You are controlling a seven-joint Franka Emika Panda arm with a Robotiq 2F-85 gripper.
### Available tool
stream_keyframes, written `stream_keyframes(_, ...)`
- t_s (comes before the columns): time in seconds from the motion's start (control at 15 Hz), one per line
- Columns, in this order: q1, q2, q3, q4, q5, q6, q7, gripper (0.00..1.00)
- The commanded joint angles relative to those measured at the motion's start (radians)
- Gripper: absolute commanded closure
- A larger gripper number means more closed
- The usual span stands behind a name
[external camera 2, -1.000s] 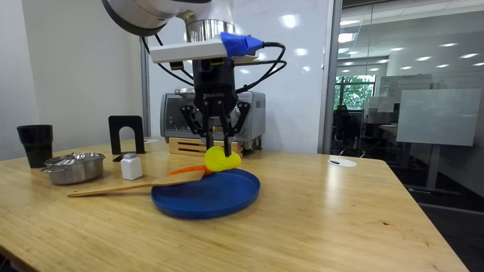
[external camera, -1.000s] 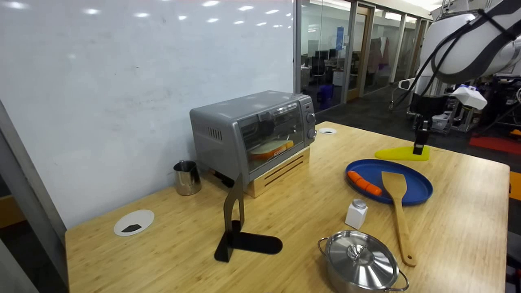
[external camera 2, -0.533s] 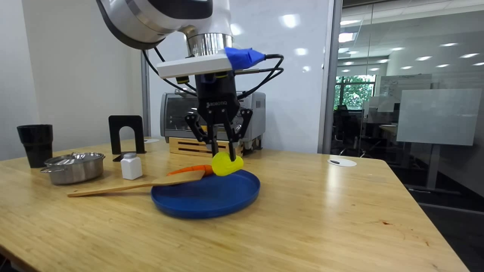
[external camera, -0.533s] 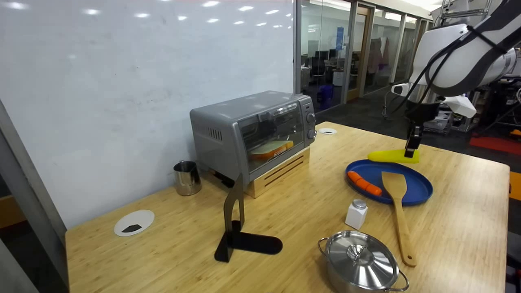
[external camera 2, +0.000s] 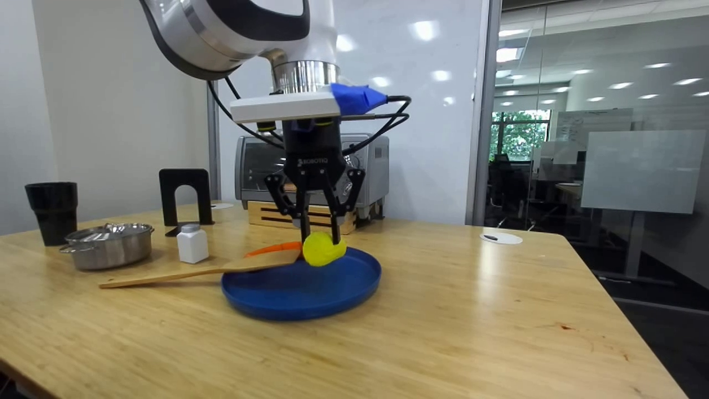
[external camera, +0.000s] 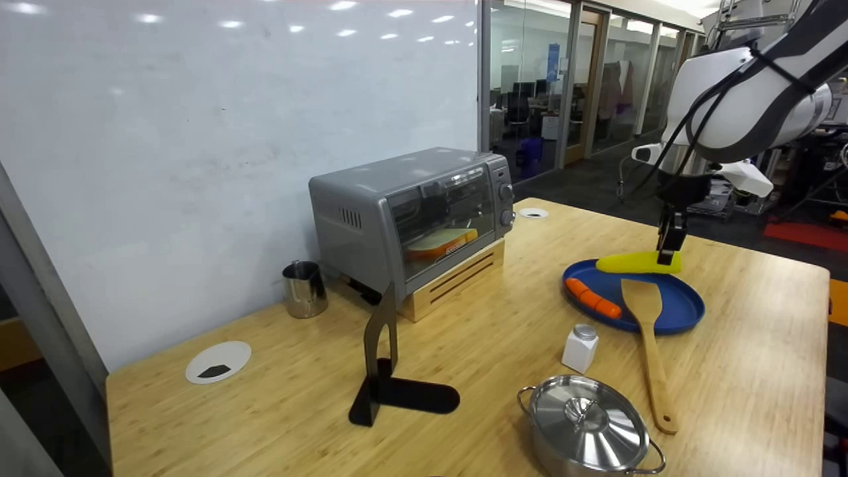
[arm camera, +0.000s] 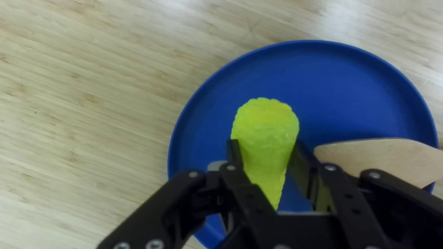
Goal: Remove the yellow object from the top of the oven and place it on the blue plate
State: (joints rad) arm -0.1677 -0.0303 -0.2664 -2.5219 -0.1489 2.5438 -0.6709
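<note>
The yellow object is bright yellow and elongated, wide at one end and tapering at the other. My gripper is opening around it, with a finger on each side, as the wrist view shows. The gripper points down over the blue plate. In the wrist view the yellow object lies over the plate. It hangs low, near the plate's rim in an exterior view; whether it touches the plate I cannot tell. The grey oven stands against the whiteboard, its door shut and its top bare.
An orange carrot-like item and a wooden spatula's head lie on the plate. A white shaker, lidded steel pot, black bookend, steel pitcher and black cup stand on the table.
My gripper has moved down, carrying the yellow object from behind the plate's rim to low over the plate. The plate, carrot-like item and spatula have not moved.
</note>
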Motion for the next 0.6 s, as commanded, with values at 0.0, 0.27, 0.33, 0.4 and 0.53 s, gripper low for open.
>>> stream_keyframes(0.0,-0.014,0.014,0.016,0.006,0.009,-0.019,-0.046,0.28)
stream_keyframes(0.27,-0.010,-0.031,0.022,0.027,0.030,-0.088,-0.046,0.01)
stream_keyframes(0.33,-0.006,-0.064,0.027,0.045,0.039,-0.137,-0.018,0.00)
stream_keyframes(0.4,0.000,-0.102,0.035,0.065,0.049,-0.185,0.023,0.00)
stream_keyframes(0.53,0.009,-0.167,0.053,0.116,0.055,-0.273,0.105,0.00)
